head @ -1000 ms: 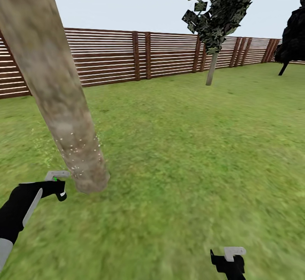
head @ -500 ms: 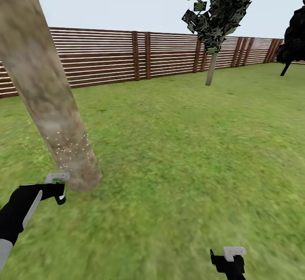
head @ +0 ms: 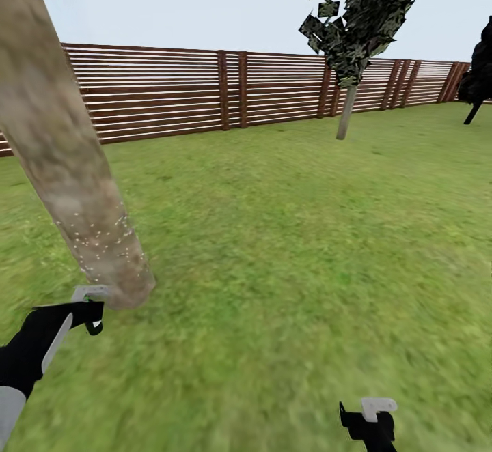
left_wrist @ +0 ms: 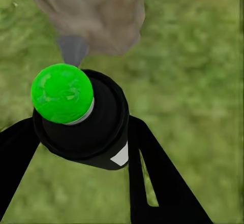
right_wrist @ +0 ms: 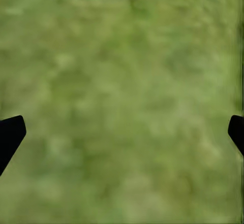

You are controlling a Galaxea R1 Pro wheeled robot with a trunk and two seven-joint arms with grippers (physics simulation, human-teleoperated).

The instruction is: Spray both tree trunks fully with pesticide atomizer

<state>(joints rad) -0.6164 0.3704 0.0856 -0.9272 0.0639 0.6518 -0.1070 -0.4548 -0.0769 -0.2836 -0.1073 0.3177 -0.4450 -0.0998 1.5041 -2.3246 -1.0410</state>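
A thick, mottled beige-brown tree trunk (head: 65, 165) leans across the left of the head view, with white specks (head: 102, 240) scattered low on its bark. My left gripper (head: 90, 315) is shut on the pesticide atomizer (left_wrist: 81, 127), a dark body with a green cap (left_wrist: 62, 93). Its grey nozzle (left_wrist: 71, 49) points at the trunk's base (left_wrist: 96, 10), very close to it. The black fingers (left_wrist: 152, 173) flank the body. A second tree (head: 346, 110) with a pale trunk stands far off by the fence. My right gripper (head: 369, 416) hangs open low over grass.
Grass covers the ground all around. A brown slatted wooden fence (head: 225, 90) closes the back of the garden. A black conifer (head: 478, 69) stands at the far right. In the right wrist view, grass lies between the fingertips (right_wrist: 10, 135).
The whole picture has shifted, so the camera has moved; the trunk now sits further left in it. My left gripper keeps the atomizer beside the trunk base, slightly lower. The right gripper is unchanged.
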